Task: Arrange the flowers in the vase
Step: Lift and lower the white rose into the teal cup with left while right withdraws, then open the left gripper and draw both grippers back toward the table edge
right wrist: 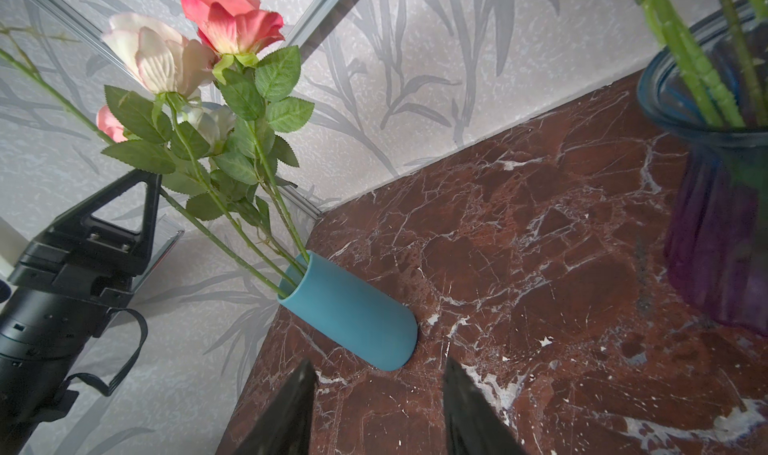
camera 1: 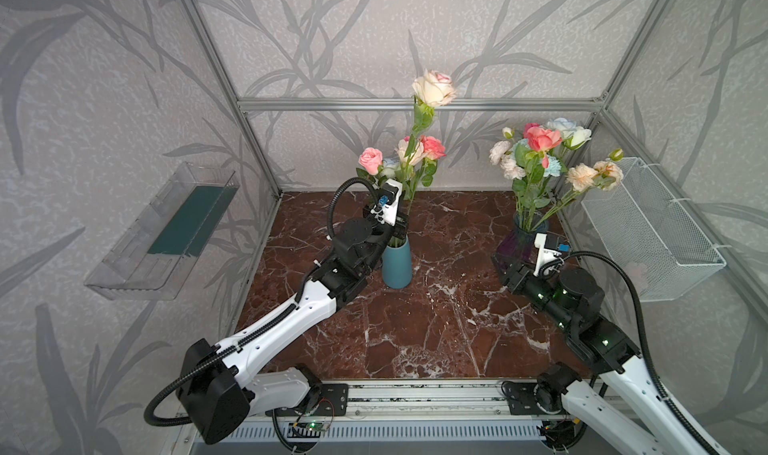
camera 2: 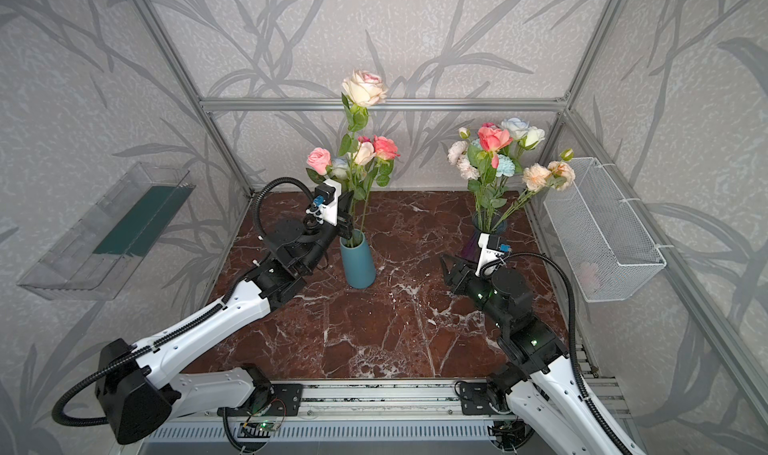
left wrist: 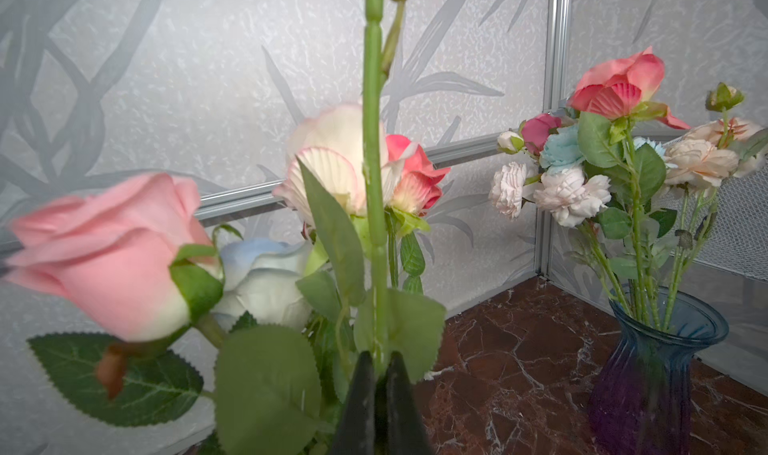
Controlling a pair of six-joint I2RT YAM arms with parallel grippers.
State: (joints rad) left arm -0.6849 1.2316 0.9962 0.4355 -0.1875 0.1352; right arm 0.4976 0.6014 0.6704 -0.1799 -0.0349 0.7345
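A teal vase (camera 1: 397, 264) (camera 2: 357, 264) (right wrist: 349, 311) stands mid-table holding pink (camera 1: 370, 160), coral (camera 1: 433, 147) and pale flowers. My left gripper (camera 1: 400, 219) (camera 2: 345, 213) (left wrist: 379, 355) hovers just above its mouth, shut on the green stem (left wrist: 374, 183) of a tall cream rose (camera 1: 434, 88) (camera 2: 364, 87). In the right wrist view that stem's lower end reaches the vase mouth. The remaining flowers (camera 1: 544, 154) (camera 2: 498, 149) stand in a blue-purple glass vase (camera 1: 521, 237) (left wrist: 660, 370) (right wrist: 723, 224). My right gripper (camera 1: 500, 266) (camera 2: 445, 266) (right wrist: 376, 374) is open and empty, low beside the glass vase.
A brown marble tabletop (camera 1: 436, 328) is fenced by an aluminium frame and patterned walls. A clear plastic tray (camera 1: 166, 232) hangs on the left wall, and a white wire basket (camera 1: 652, 228) on the right wall close to the glass vase's blooms.
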